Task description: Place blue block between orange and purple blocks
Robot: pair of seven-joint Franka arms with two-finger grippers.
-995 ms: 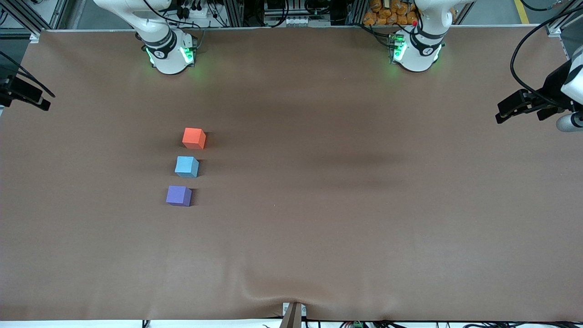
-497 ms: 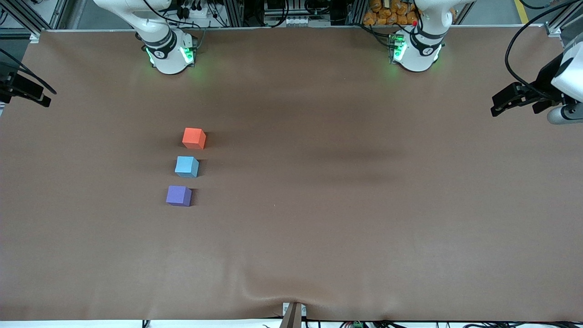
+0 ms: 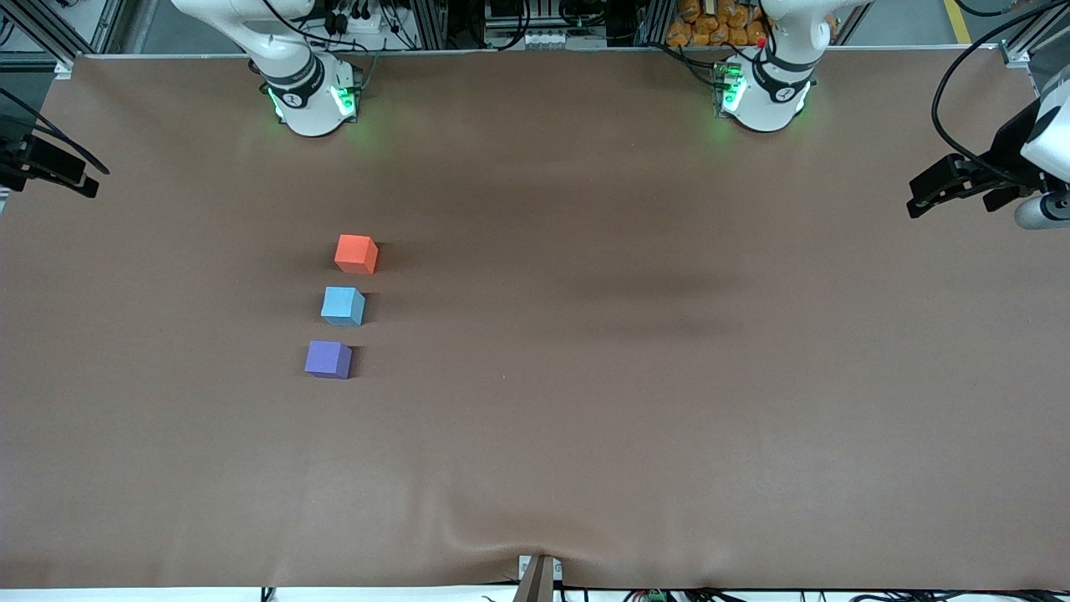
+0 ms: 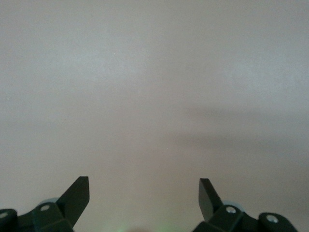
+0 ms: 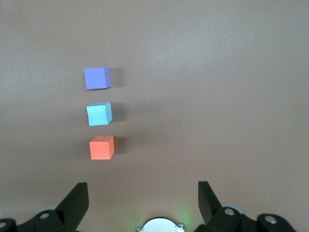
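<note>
The orange block, the blue block and the purple block stand in a short row on the brown table, toward the right arm's end. The blue block is in the middle, with small gaps on both sides. The orange one is farthest from the front camera and the purple one nearest. The right wrist view shows the same row: purple, blue, orange. My right gripper is open and empty, high above the table at its own end. My left gripper is open and empty at the table's other end.
The brown table cover has a small wrinkle at its edge nearest the front camera. The two arm bases stand along the edge farthest from the front camera. The left wrist view shows only bare cover.
Both grippers shifted only slightly at the table's ends. The three blocks have not moved.
</note>
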